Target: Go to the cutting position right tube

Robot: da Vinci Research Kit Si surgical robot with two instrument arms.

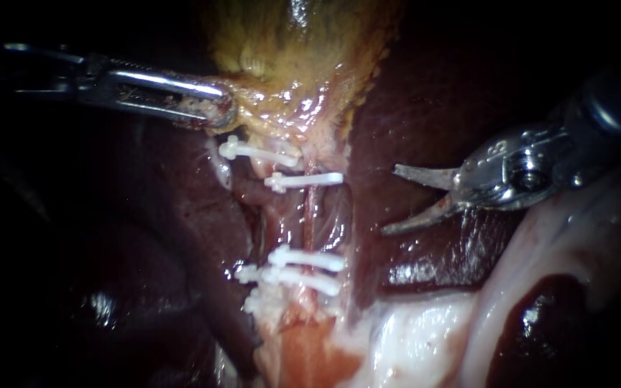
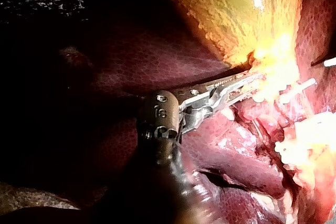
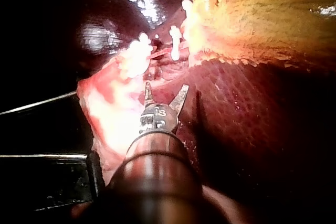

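The yellow-green gallbladder [image 1: 303,50] hangs at the top, with my left instrument [image 1: 217,109] shut on its lower edge. Below it are two tubes, the left one already cut, crossed by white clips: two upper clips [image 1: 303,179] and a lower group [image 1: 307,260]. The thin reddish right tube [image 1: 311,215] lies bare between them. My right instrument [image 1: 389,200] has pointed blades standing open over the liver [image 1: 425,108], apart from the tube, to its right. In the right wrist view the open blades [image 3: 166,90] sit short of the clips [image 3: 176,43]. The left wrist view shows the left instrument [image 2: 247,81] clamped at the gallbladder's [image 2: 226,14] margin.
Pale white tissue [image 1: 425,338] spreads at the lower right under my right instrument's shaft. Dark liver [image 1: 167,215] lies left of the tubes. In the right wrist view a thin metal rod [image 3: 37,103] lies off beside the tissue.
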